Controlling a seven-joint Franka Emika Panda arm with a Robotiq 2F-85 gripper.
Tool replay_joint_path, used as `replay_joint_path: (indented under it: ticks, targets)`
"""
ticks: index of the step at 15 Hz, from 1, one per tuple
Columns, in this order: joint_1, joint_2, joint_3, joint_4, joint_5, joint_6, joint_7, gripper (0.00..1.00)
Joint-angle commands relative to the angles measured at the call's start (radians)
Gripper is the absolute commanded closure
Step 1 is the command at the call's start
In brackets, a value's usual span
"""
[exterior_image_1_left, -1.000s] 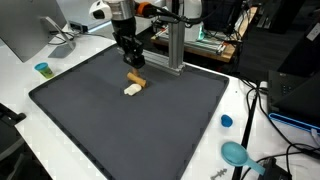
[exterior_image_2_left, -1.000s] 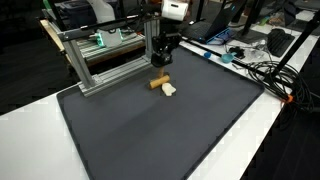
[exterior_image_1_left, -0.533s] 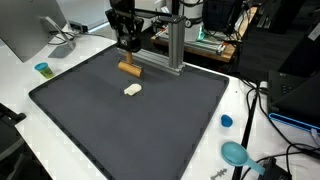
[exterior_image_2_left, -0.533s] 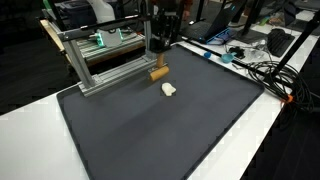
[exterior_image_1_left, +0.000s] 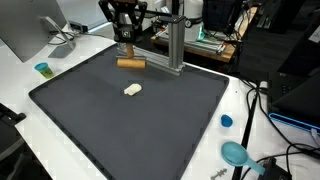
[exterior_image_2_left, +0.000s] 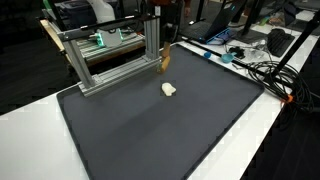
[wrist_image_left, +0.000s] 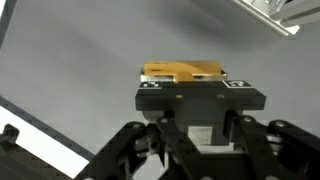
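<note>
My gripper (exterior_image_1_left: 127, 50) is shut on a tan wooden roller (exterior_image_1_left: 130, 63) and holds it in the air above the far part of the dark mat (exterior_image_1_left: 120, 120). In the other exterior view the roller (exterior_image_2_left: 164, 60) hangs beside the aluminium frame. In the wrist view the roller (wrist_image_left: 180, 70) shows as a tan bar just beyond the gripper body; the fingertips are hidden. A small cream-coloured piece (exterior_image_1_left: 132, 89) lies on the mat below and in front of the gripper, and it also shows in the other exterior view (exterior_image_2_left: 170, 89).
A silver aluminium frame (exterior_image_1_left: 176, 45) stands at the mat's far edge, close to the gripper. A teal cup (exterior_image_1_left: 42, 69), a blue cap (exterior_image_1_left: 226, 121) and a teal scoop (exterior_image_1_left: 236, 153) sit on the white table. Cables (exterior_image_2_left: 262, 70) lie along one side.
The gripper has lifted the tan roller off the mat, away from the cream piece, and carried it up and toward the far edge near the frame.
</note>
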Motion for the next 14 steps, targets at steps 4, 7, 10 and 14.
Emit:
replay_joint_path:
  ticks: [4,7,10,14]
  targets:
    - [-0.019,0.16,0.016,0.211,-0.03,-0.121,-0.349,0.78]
    - [-0.016,0.155,0.012,0.174,-0.017,-0.086,-0.343,0.53]
    - [-0.017,0.176,0.013,0.193,-0.022,-0.088,-0.368,0.78]
    - [-0.014,0.15,0.027,0.076,-0.071,0.02,-0.459,0.78]
